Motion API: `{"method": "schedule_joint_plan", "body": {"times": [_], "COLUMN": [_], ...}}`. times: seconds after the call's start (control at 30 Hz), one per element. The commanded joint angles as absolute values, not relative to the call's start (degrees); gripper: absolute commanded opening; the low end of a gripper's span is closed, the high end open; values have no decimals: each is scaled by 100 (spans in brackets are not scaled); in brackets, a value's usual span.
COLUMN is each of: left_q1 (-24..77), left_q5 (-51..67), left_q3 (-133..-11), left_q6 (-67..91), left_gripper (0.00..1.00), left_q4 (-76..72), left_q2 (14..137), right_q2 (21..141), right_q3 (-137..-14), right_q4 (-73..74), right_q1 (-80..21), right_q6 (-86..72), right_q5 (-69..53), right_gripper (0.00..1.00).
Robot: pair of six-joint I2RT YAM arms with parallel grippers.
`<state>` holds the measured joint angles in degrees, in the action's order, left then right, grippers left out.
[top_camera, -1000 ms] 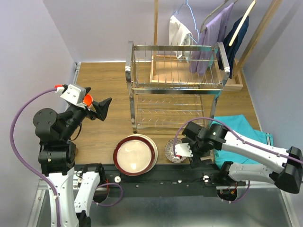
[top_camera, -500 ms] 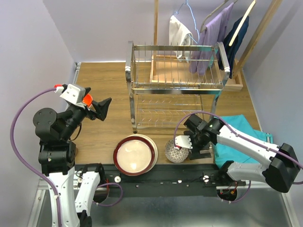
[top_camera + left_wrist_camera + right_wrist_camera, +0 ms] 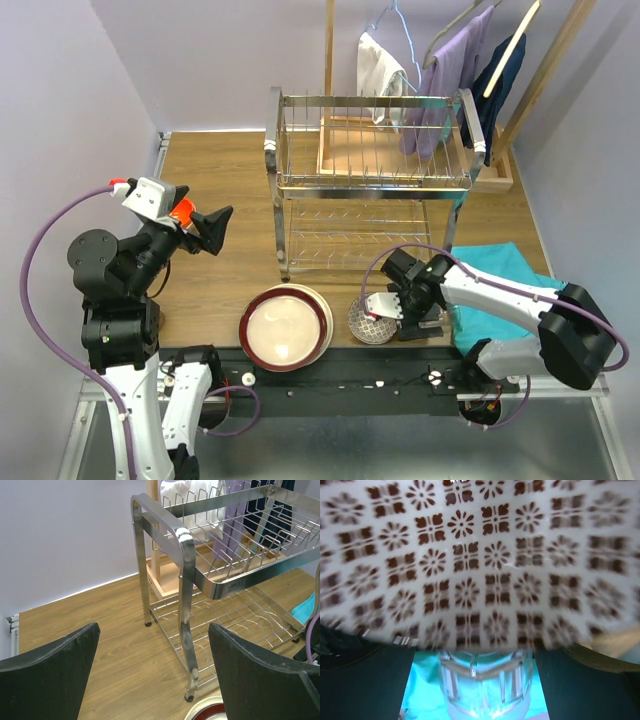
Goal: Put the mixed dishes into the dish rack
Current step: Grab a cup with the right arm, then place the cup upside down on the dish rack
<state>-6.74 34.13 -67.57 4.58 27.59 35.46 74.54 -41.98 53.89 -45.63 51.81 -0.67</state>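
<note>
Top external: right tool crowds patterned bowl at near edge of table.

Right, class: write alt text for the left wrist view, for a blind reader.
A two-tier chrome dish rack stands on a wooden table, framed by two dark fingers spread wide apart; clothes hang behind.

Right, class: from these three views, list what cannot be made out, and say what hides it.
1. Right wrist view: the patterned bowl fills the frame, too close and blurred.
2. Same view: the glass is cut off by the bottom edge.
3. Top view: the right arm covers part of the bowl and most of the glass.
4. Left wrist view: the bottom edge cuts the plate to a sliver of rim.
</note>
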Motion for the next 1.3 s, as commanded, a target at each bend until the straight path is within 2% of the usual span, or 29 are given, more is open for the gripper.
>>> {"method": "schedule_joint_plan", "body": {"times": [0.0,0.13,0.2,0.33,0.43,0.53,0.73,0.83,0.97,1.13,1.27], "left_q1": [-782,-826,-835,-870,-870,-879,-870,-879,-879,-879,-879], "left_q5": [3586,3603,3612,3665,3709,3797,4034,4034,3999,3938,3832], "left_q3": [-6794,-6785,-6750,-6741,-6741,-6724,-6706,-6767,-6969,-7172,-7242], "left_q6": [589,633,668,764,817,905,958,958,923,713,493], "left_gripper": [99,99,99,99,99,99,99,99,99,99,99], "left_q4": [2821,2795,2751,2654,2549,2400,2241,2241,2294,2592,2917], "left_q2": [3480,3454,3454,3454,3454,3463,3472,3568,3735,3841,3806], "right_q2": [7576,7445,7322,7093,6882,6672,6259,6143,6354,6933,6900], "right_q3": [-3947,-3727,-3692,-3928,-4472,-5131,-6616,-6706,-6374,-6275,-5837], "right_q4": [5080,4983,4983,5202,5685,6221,7040,6462,4910,3833,2388], "right_q1": [-4518,-4518,-4518,-4518,-4518,-4526,-4518,-4526,-4526,-4781,-4843], "right_q6": [5097,5168,5185,5072,4966,4869,4519,4079,3666,3428,3244], "right_q5": [333,562,615,624,572,414,-692,-1361,-1897,-1872,-1951], "right_gripper": [100,99,95,74,62,55,51,50,45,45,43]}}
